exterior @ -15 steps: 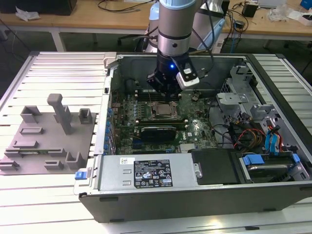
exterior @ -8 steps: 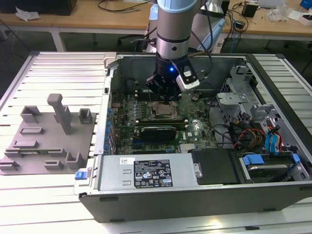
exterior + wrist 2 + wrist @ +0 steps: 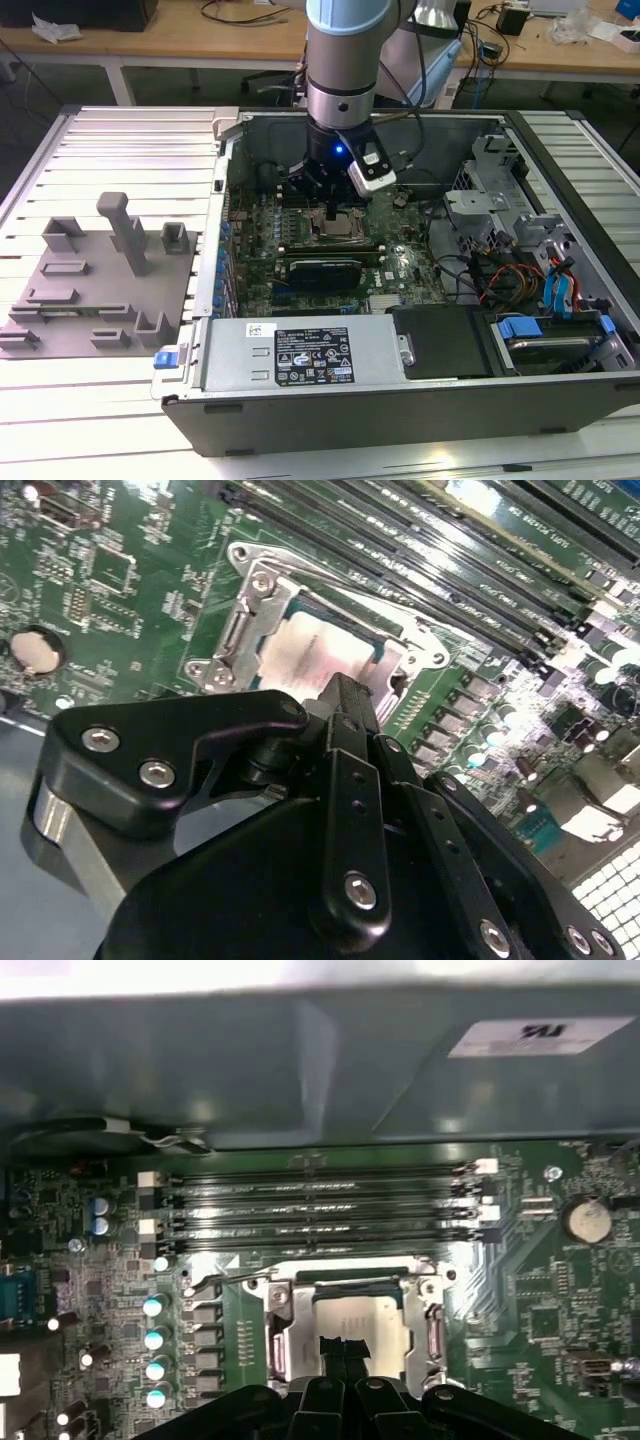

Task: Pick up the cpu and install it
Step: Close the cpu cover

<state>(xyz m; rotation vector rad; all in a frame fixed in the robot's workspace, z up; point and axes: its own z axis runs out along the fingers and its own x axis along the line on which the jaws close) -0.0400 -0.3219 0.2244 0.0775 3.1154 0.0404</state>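
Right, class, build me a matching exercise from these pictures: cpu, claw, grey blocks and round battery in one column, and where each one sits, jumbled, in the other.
1 cpu
2 claw
3 grey blocks
4 round battery

A on the slatted table, to the exterior view's left of the case
B on the green board, apart from the socket
C lying in the metal-framed socket
D right over the socket

Pairs: 1-C, 2-D, 3-A, 4-B

Silver-white cpu (image 3: pixel 355 1318), green motherboard (image 3: pixel 545 1305), black hand (image 3: pixel 345 688), silver socket frame (image 3: pixel 436 1332), grey fixture blocks (image 3: pixel 130 238)
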